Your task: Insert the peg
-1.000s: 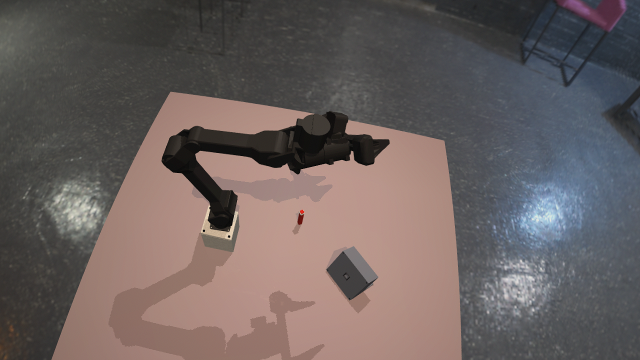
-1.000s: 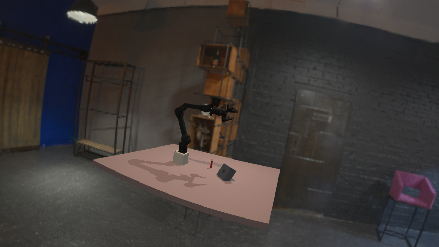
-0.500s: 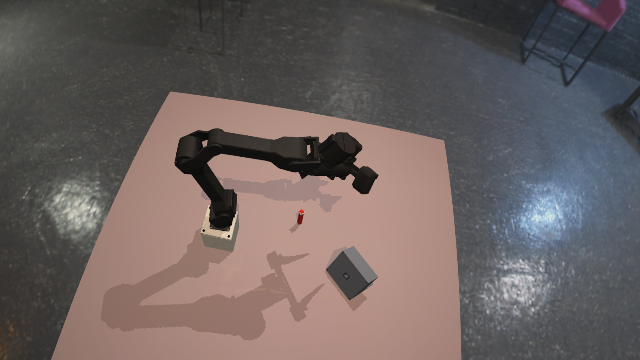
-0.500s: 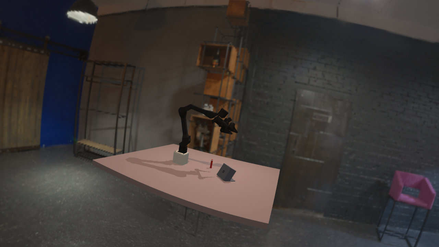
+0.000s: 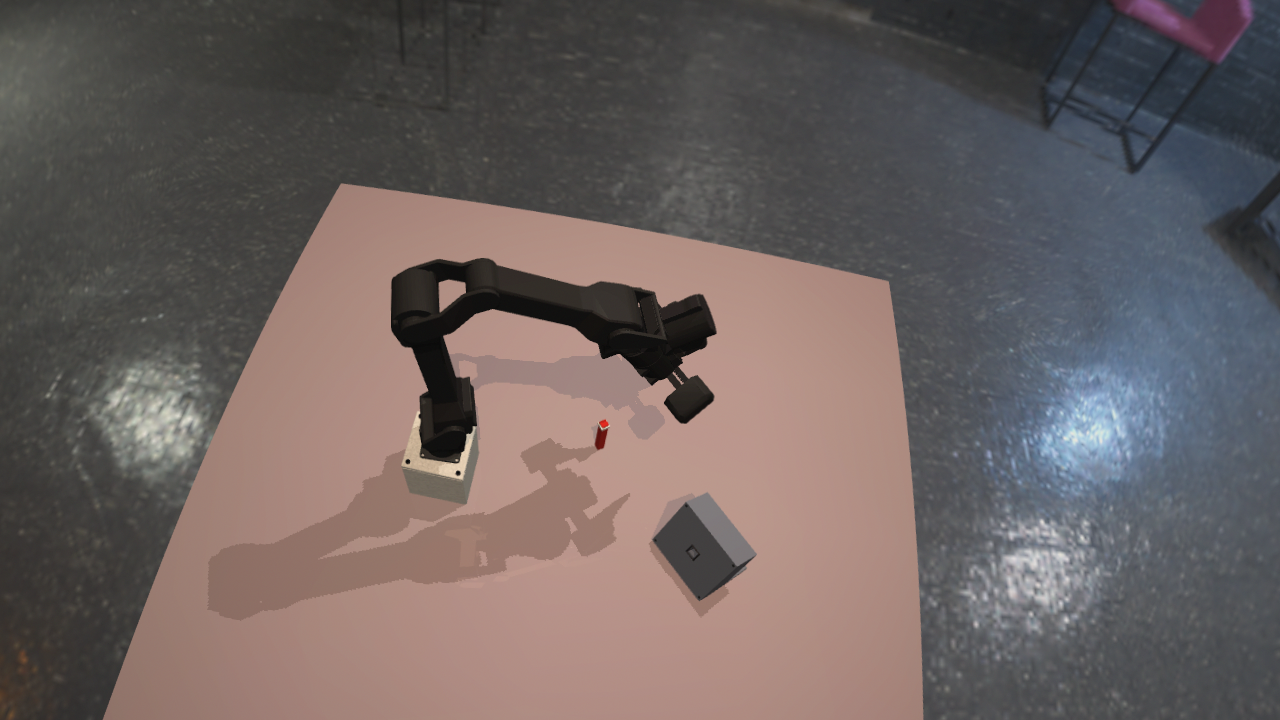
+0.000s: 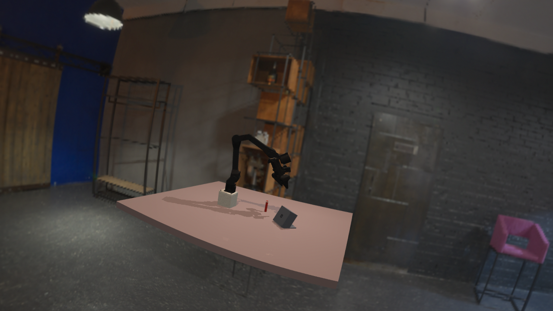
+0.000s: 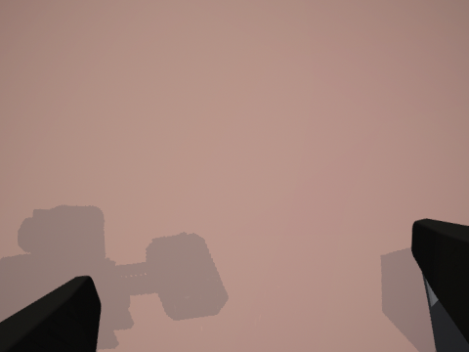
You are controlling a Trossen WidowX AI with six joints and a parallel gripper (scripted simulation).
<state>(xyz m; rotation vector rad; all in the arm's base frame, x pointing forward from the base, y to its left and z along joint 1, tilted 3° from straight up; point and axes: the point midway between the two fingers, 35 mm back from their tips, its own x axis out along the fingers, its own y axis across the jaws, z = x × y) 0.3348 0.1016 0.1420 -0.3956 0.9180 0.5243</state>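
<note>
A slim red peg (image 5: 601,436) (image 6: 265,206) with a squarish top stands upright on the table between the robot base and the panel. The grey sloped panel (image 5: 687,528) (image 6: 285,220) has one small square-looking hole (image 5: 692,552) (image 6: 281,216) in its face; a sliver of the panel also shows in the wrist view (image 7: 442,333) behind the right finger. My gripper (image 7: 258,269) is open and empty, pointing down well above the table. In the top view it appears up and right of the peg, and one finger is mostly hidden. The peg is not in the wrist view.
The pink table (image 5: 805,402) (image 6: 309,251) (image 7: 244,98) carries the pale robot base block (image 5: 438,479) (image 6: 227,199) at its left part. The arm's shadows fall across the table around the peg. The panel stands nearer the top camera than the peg.
</note>
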